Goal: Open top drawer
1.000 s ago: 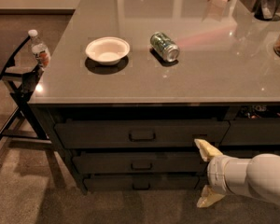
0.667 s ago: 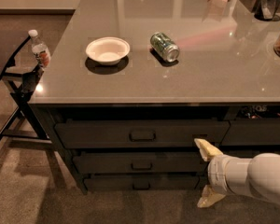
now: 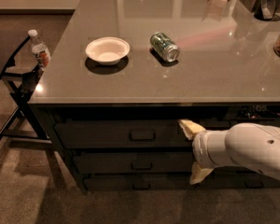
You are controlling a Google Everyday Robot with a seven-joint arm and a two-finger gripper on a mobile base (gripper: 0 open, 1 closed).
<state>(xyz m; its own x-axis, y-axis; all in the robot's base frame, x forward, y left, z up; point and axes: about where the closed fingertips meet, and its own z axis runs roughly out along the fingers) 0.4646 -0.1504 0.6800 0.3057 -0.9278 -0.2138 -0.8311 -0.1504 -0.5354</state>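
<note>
The top drawer (image 3: 98, 134) is the tallest dark grey front under the counter, with a small black loop handle (image 3: 142, 135) at its centre. It looks shut. My gripper (image 3: 193, 150) is to the right of the handle, in front of the drawer fronts, on the white arm (image 3: 245, 146) that comes in from the right. It is open and empty. Its upper fingertip (image 3: 188, 126) is level with the top drawer. Its lower fingertip (image 3: 198, 174) is down by the lowest drawer front.
Two shallower drawers (image 3: 130, 162) lie below the top one. On the grey counter (image 3: 214, 73) stand a white bowl (image 3: 107, 50) and a green can on its side (image 3: 164, 46). A water bottle (image 3: 38, 50) sits on a black stand at the left.
My gripper has moved up and to the left, closer to the top drawer's handle. The drawer and the things on the counter have not moved.
</note>
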